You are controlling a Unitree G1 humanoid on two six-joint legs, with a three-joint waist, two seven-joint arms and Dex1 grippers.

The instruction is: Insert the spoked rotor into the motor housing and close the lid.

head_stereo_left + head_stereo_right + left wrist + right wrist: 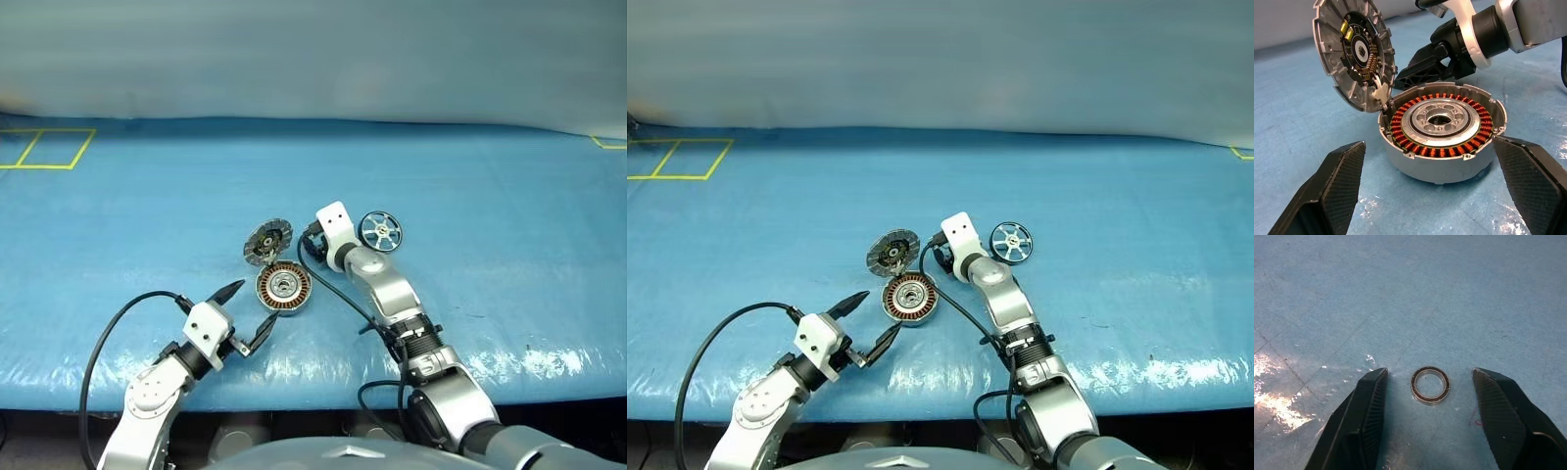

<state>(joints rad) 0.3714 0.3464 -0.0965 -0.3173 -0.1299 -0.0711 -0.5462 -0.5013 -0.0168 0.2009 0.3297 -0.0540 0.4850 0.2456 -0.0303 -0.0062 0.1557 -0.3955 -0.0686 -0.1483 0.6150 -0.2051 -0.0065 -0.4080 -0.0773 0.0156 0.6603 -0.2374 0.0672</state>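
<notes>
Presently the spoked rotor (380, 231) lies on the blue surface (509, 196) right of the motor housing (283, 288), whose lid (267, 241) stands open, so both steps remain; the left gripper (245, 313) gapes empty, the right gripper (1427, 382) straddles a small ring (1430, 384), not gripping.

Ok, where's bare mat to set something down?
Bare mat spreads right of the spoked wheel, and left of the open lid toward the yellow tape. Crowded in the middle: motor housing, lid, right gripper around a small ring.
</notes>
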